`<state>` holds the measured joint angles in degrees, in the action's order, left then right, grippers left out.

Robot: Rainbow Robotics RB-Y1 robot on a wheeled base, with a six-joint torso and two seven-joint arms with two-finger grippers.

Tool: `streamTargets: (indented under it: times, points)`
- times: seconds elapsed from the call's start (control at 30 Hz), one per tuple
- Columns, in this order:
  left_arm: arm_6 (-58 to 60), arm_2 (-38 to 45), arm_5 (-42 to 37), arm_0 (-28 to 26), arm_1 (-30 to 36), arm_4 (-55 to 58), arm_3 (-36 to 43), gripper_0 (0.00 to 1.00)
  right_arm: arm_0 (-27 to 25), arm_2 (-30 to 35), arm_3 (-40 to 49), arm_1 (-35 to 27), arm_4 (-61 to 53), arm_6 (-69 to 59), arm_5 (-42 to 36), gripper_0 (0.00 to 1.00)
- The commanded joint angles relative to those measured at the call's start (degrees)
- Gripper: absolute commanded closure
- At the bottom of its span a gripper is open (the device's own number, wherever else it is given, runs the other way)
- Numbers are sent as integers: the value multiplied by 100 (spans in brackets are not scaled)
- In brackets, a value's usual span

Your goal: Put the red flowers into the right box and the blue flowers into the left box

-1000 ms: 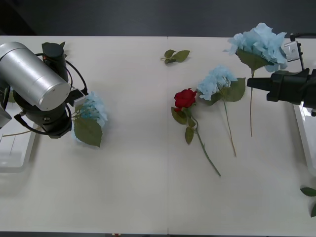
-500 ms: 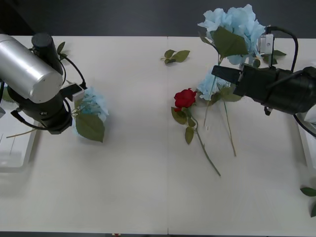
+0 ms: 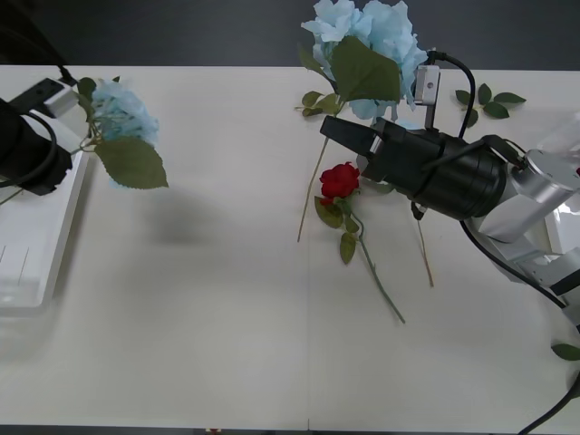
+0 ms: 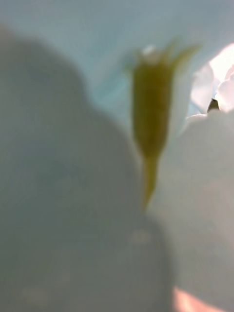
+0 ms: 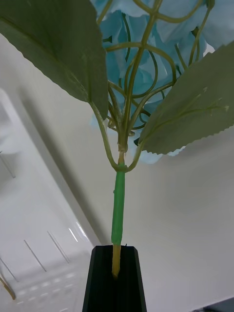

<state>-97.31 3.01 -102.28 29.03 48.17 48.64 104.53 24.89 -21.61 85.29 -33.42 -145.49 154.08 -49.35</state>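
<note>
My left gripper (image 3: 56, 152) at the table's far left is shut on the stem of a blue flower (image 3: 118, 111), held in the air beside the left box (image 3: 36, 245). In the left wrist view the black fingers (image 5: 114, 275) pinch the green stem below the blue head (image 5: 146, 63), with the left box (image 5: 34, 219) underneath. My right gripper (image 3: 339, 134) is shut on a second blue flower (image 3: 362, 36), raised over the table's middle with its stem hanging down. A red flower (image 3: 340, 179) lies just below that gripper. Blurred pale petals and a green stem (image 4: 148, 122) show close up.
A third blue flower's stem (image 3: 421, 249) lies under the right arm, its head mostly hidden. Bloomless leaf sprigs lie at the back middle (image 3: 323, 101), back right (image 3: 489, 96) and front right edge (image 3: 569, 352). The right box (image 3: 560, 237) is at the right edge.
The left arm lifted its blue flower off the table and carried it back and left, beside the left box. The right arm swung its blue flower leftward over the table's middle, above the rose.
</note>
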Motion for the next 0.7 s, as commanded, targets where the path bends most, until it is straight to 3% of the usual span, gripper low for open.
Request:
streamTargets:
  times: [0.03,0.27,0.53,0.7]
  points:
    - [-368,895,252,-636,236,119,270,100,279,-36,217,301,267,92,31,100]
    - [-376,1879,850,-1480,439,224,261,100,411,-221,208,662,284,92,163,100]
    - [-324,2187,2696,-2490,825,233,208,100,613,-519,208,952,284,92,312,100]
    - [-350,2143,3232,-2675,825,137,-64,100,736,-563,208,1005,284,92,427,100]
